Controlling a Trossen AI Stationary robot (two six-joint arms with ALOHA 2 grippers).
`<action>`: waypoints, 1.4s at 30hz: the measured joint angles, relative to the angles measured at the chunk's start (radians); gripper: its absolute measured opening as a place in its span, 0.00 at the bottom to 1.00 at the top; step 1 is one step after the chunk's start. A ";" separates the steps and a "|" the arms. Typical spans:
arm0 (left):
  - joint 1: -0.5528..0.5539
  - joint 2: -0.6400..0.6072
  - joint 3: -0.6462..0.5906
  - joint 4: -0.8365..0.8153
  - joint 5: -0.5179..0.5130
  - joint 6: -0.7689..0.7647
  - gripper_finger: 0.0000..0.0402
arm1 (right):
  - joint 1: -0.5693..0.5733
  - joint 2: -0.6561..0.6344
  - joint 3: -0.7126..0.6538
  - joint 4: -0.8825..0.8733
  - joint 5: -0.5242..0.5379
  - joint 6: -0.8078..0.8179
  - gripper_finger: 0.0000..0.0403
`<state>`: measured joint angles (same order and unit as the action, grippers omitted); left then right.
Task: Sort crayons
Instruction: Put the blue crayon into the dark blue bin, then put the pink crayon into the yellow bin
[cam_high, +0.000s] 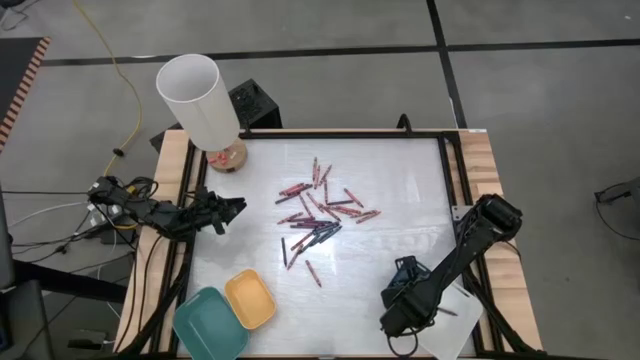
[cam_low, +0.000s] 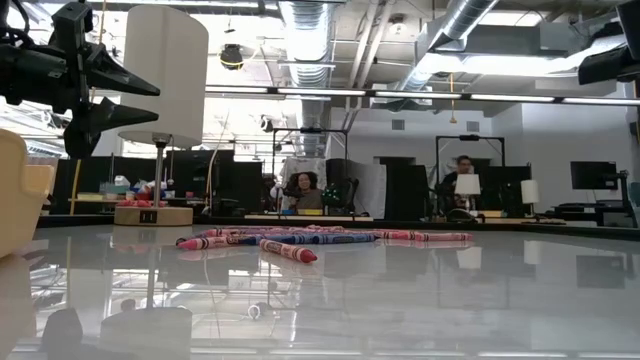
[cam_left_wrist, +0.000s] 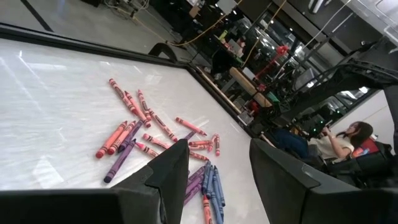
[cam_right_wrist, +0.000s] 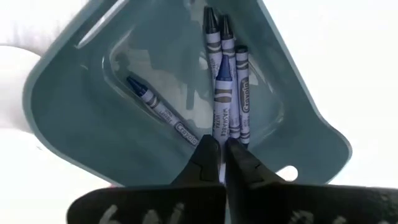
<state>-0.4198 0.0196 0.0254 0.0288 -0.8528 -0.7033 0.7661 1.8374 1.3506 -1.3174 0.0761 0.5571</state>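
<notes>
Red, pink, purple and blue crayons (cam_high: 320, 215) lie loose in a heap mid-table, also seen in the low view as crayons (cam_low: 300, 240) and in the left wrist view as crayons (cam_left_wrist: 155, 140). My right gripper (cam_right_wrist: 222, 155) points down over a grey-blue tray (cam_right_wrist: 68, 118) near the table's front right and is shut on nothing. Several blue crayons (cam_right_wrist: 161, 109) lie flat in that tray. My left gripper (cam_left_wrist: 217, 180) waits open at the table's left edge, level, with nothing between its fingers. My right gripper holds nothing between its two fingers. The fingers come from above, pointing down. They are over the crayons in the tray.
A teal tray (cam_high: 208, 322) and a yellow tray (cam_high: 250, 298) sit at the front left. A white tray (cam_high: 455, 325) lies by my right arm. A lamp with a white shade (cam_high: 200, 95) stands on a wooden base (cam_high: 226, 156) at the back left.
</notes>
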 joint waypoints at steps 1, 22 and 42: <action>0.000 0.000 0.000 0.000 0.000 0.000 0.40 | 0.000 0.000 0.000 0.003 0.000 0.000 0.02; 0.000 0.000 0.000 0.000 0.000 0.000 0.40 | 0.000 0.000 -0.062 0.103 -0.002 0.039 0.03; 0.000 0.000 0.000 0.000 0.000 0.006 0.40 | -0.002 0.000 -0.062 0.099 -0.002 0.134 0.18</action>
<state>-0.4198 0.0196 0.0254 0.0284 -0.8524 -0.6968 0.7643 1.8374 1.2888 -1.2181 0.0738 0.6914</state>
